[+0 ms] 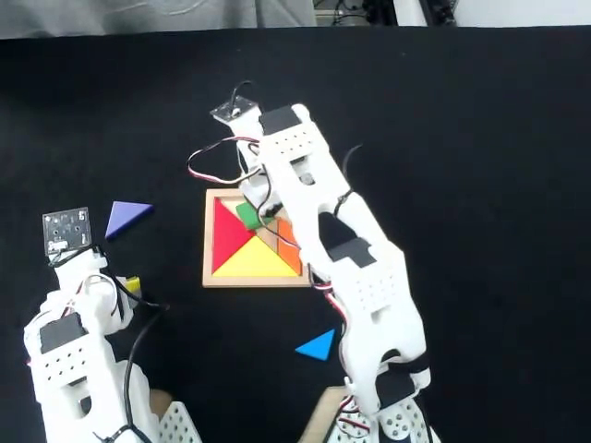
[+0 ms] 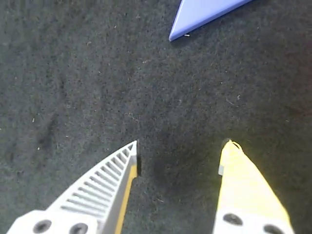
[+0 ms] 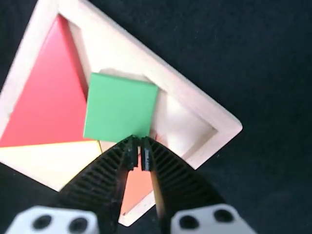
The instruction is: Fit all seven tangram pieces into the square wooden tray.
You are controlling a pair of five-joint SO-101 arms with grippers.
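The green square (image 3: 120, 106), askew at frame centre in the tray (image 3: 195, 101), is apparently being pushed to seat it by the right gripper (image 3: 137, 146), jaws almost closed, empty.

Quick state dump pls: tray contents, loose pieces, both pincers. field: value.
tray: holds red triangle, yellow triangle, orange piece, green square
green square: overlaps red triangle's edge, looks unseated
loose: purple triangle left of tray; blue triangle nearer the arm bases
left pincer: open, over bare table near purple triangle
right pincer: shut, tips at green square's edge
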